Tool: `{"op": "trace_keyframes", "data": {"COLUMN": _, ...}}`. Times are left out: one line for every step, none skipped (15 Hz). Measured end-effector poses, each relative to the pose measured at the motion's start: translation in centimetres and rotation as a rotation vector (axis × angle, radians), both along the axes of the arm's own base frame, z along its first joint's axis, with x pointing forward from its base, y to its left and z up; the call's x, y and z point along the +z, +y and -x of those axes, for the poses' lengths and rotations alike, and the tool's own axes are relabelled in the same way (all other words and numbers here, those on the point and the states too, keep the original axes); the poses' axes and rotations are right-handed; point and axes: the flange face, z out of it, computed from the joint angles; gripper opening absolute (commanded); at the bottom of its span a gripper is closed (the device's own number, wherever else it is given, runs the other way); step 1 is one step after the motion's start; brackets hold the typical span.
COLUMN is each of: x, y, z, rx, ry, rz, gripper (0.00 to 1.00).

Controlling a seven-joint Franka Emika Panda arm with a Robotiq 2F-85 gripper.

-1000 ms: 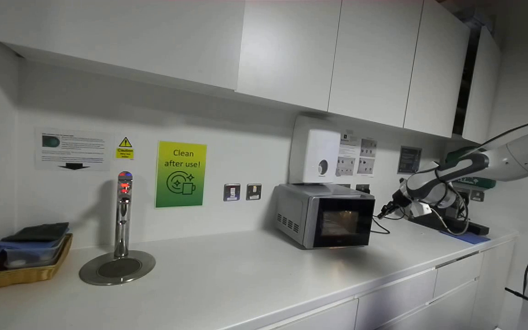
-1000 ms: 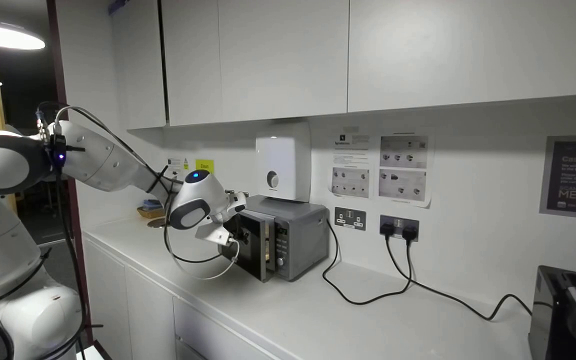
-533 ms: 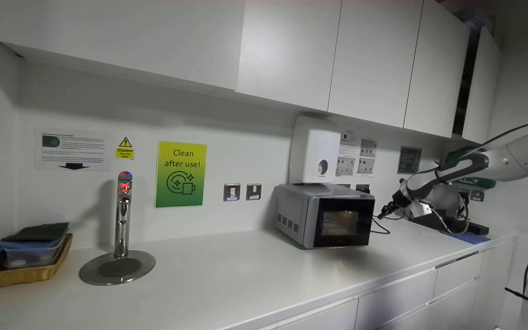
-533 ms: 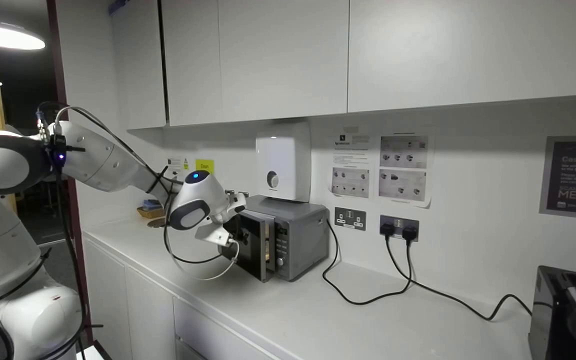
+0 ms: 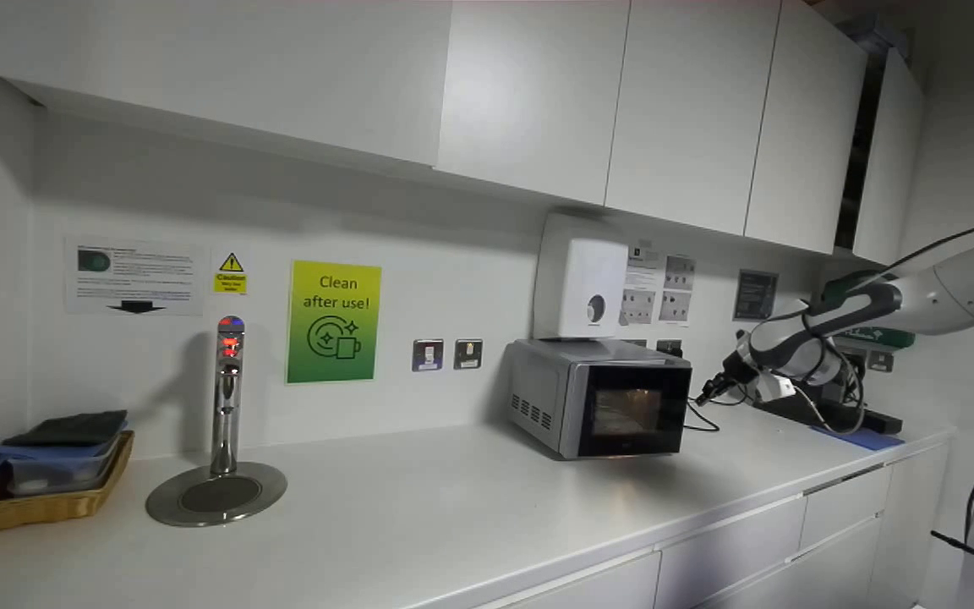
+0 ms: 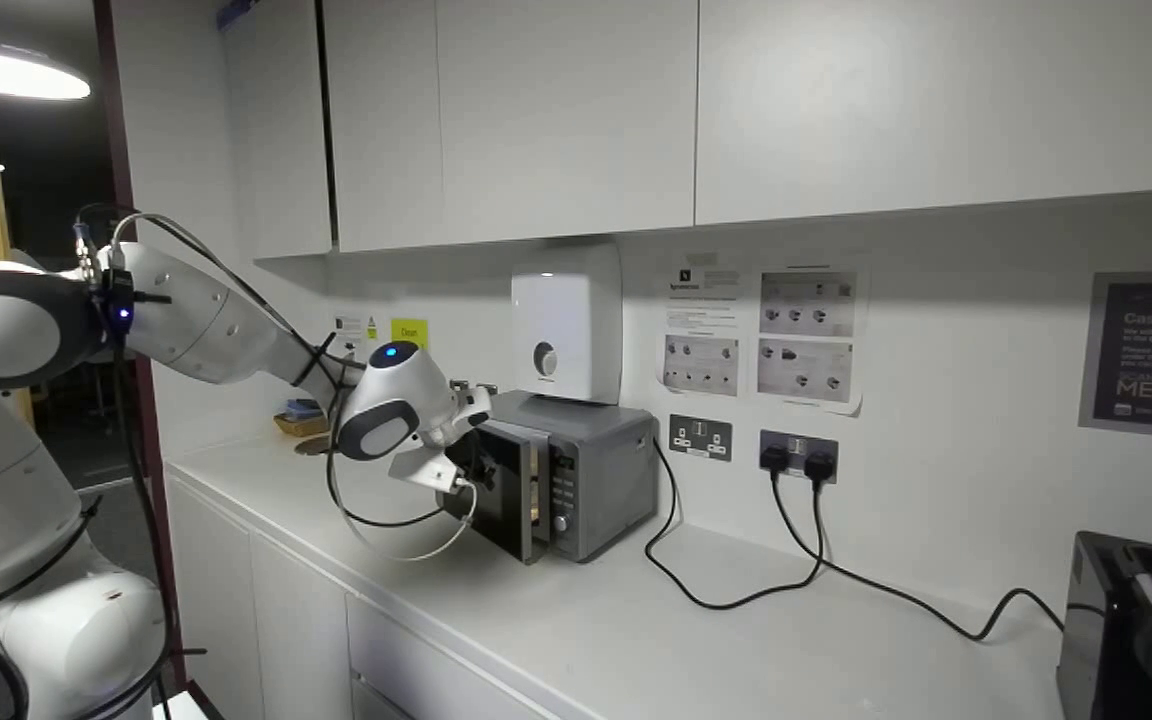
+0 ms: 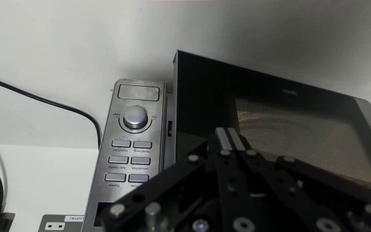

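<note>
In an exterior view, my gripper [image 5: 701, 397] reaches down near the microwave [image 5: 553, 387], a boxy grey case with slotted vents [image 5: 531, 411], standing on the smooth white counter [image 5: 419, 503] under a rounded, seemingly plastic dispenser [image 5: 584, 283]. Over the last second nothing here has visibly shifted; I judge this a pause.

In an exterior view, the door [image 6: 502, 512] stands ajar, its free edge apart from the control panel [image 6: 564, 500], at the same angle as a second ago; the opening is thus, as I judge it, neither gaining nor losing. The door is flat, dark and glossy, with my gripper before it, and a black cable [image 6: 724, 607] curves loosely across the counter.

In the wrist view, my jaws are drawn together, the grey-tipped fingers [image 7: 223, 138] side by side with nothing seen between them. They overlie the door's black face, at the edge of the fine mesh window [image 7: 301, 145]; contact I cannot tell. The panel bears a round metallic knob [image 7: 135, 117] and paired oblong buttons [image 7: 140, 160], satin silver
</note>
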Motion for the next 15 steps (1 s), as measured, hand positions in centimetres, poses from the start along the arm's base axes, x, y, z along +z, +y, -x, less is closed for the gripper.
{"op": "trace_keyframes", "data": {"x": 0.1, "y": 0.1, "z": 0.0, "rx": 0.0, "ry": -0.002, "rz": -0.005, "gripper": 0.0}}
{"op": "trace_keyframes", "data": {"x": 0.1, "y": 0.3, "z": -0.1, "rx": -0.001, "ry": -0.006, "rz": -0.011, "gripper": 0.0}}
{"op": "trace_keyframes", "data": {"x": 0.2, "y": 0.4, "z": -0.2, "rx": -0.003, "ry": -0.01, "rz": -0.016, "gripper": 0.0}}
{"op": "trace_keyframes", "data": {"x": 0.4, "y": 0.4, "z": -0.2, "rx": -0.007, "ry": -0.019, "rz": -0.02, "gripper": 0.0}}
{"op": "trace_keyframes", "data": {"x": 0.5, "y": 0.4, "z": -0.3, "rx": -0.011, "ry": -0.029, "rz": -0.023, "gripper": 0.0}}
{"op": "trace_keyframes", "data": {"x": 0.6, "y": 0.5, "z": -0.3, "rx": -0.016, "ry": -0.04, "rz": -0.026, "gripper": 0.0}}
{"op": "trace_keyframes", "data": {"x": 0.8, "y": 0.4, "z": -0.4, "rx": -0.02, "ry": -0.051, "rz": -0.028, "gripper": 0.0}}
{"op": "trace_keyframes", "data": {"x": 0.9, "y": 0.4, "z": -0.6, "rx": -0.024, "ry": -0.061, "rz": -0.03, "gripper": 0.0}}
{"op": "trace_keyframes", "data": {"x": 1.1, "y": 0.4, "z": -0.7, "rx": -0.029, "ry": -0.072, "rz": -0.032, "gripper": 0.0}}
{"op": "trace_keyframes", "data": {"x": 1.2, "y": 0.3, "z": -0.9, "rx": -0.035, "ry": -0.082, "rz": -0.033, "gripper": 0.0}}
{"op": "trace_keyframes", "data": {"x": 1.3, "y": 0.3, "z": -1.2, "rx": -0.038, "ry": -0.089, "rz": -0.034, "gripper": 0.0}}
{"op": "trace_keyframes", "data": {"x": 1.4, "y": 0.3, "z": -1.5, "rx": -0.042, "ry": -0.093, "rz": -0.035, "gripper": 0.0}}
{"op": "trace_keyframes", "data": {"x": 1.4, "y": 0.3, "z": -1.9, "rx": -0.044, "ry": -0.098, "rz": -0.035, "gripper": 0.0}}
{"op": "trace_keyframes", "data": {"x": 1.4, "y": 0.4, "z": -2.2, "rx": -0.046, "ry": -0.102, "rz": -0.035, "gripper": 0.0}}
{"op": "trace_keyframes", "data": {"x": 1.4, "y": 0.4, "z": -2.5, "rx": -0.049, "ry": -0.105, "rz": -0.035, "gripper": 0.0}}
